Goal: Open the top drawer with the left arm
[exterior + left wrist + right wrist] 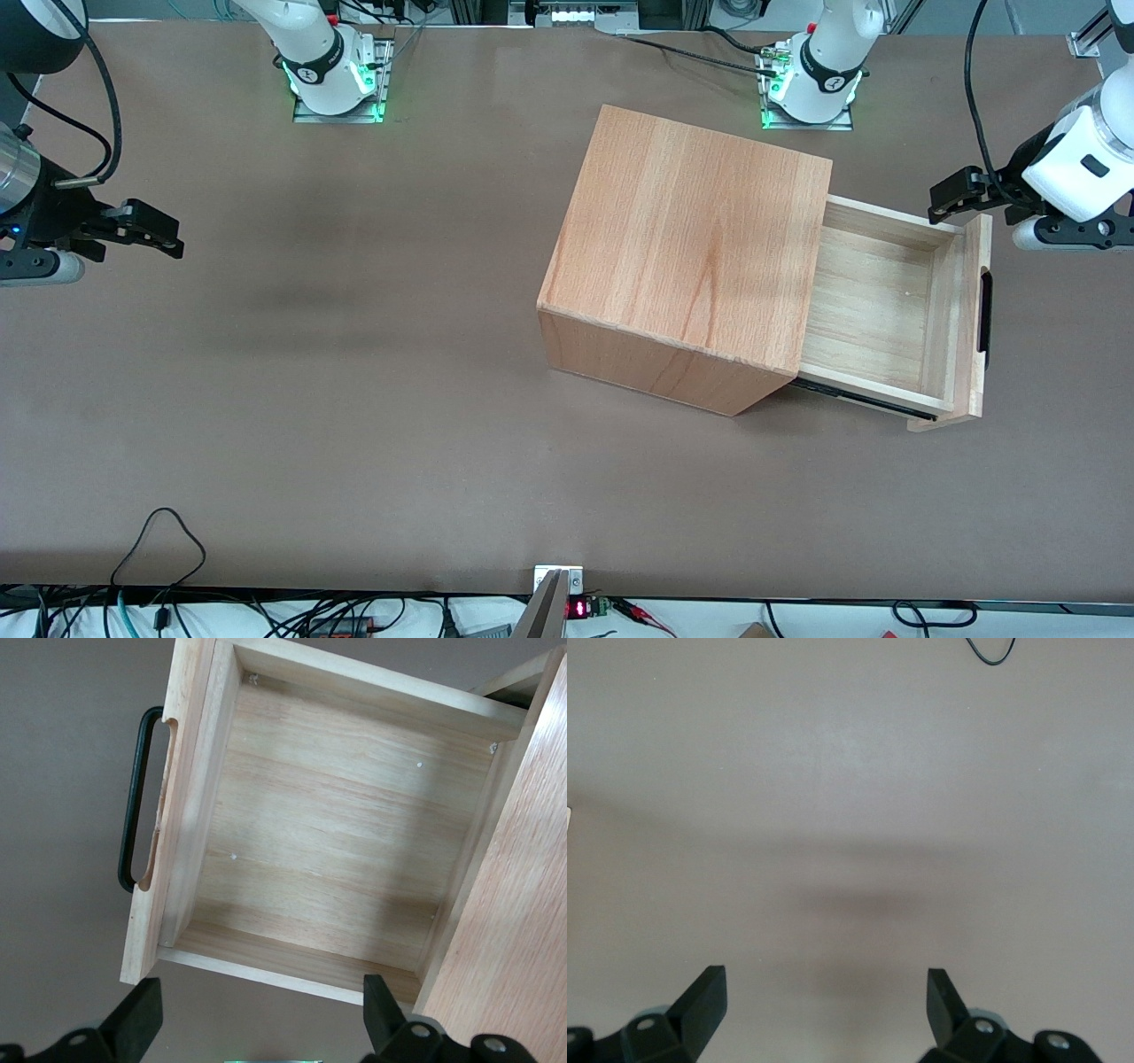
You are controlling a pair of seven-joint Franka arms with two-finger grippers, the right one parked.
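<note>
A wide brown table [266, 399] holds a beech-wood cabinet [691, 257], set toward the working arm's end. The top drawer [886, 310] stands pulled well out of it, showing a pale bare inside. Its front panel [974, 328] carries a black bar handle [985, 310] on the outward face. A black rail [859, 399] shows under the drawer's nearer side.

The left arm [1090, 151] reaches in from the table's edge. Its gripper [961, 197] hovers above the drawer's corner farther from the front camera, just beside the panel. The fingers [142, 1014] are spread wide apart and hold nothing, clear of the handle.

The task looks done, or nearly so. The risk now is the gripper dropping or swinging and clipping the panel, which could nudge the drawer back in or skew the cabinet. Pulling further could run the drawer off its rails.

The arm is cut off by the frame edge. Any lower drawers are hidden. How high the gripper sits above the panel is hard to judge; it appears not to touch.
</note>
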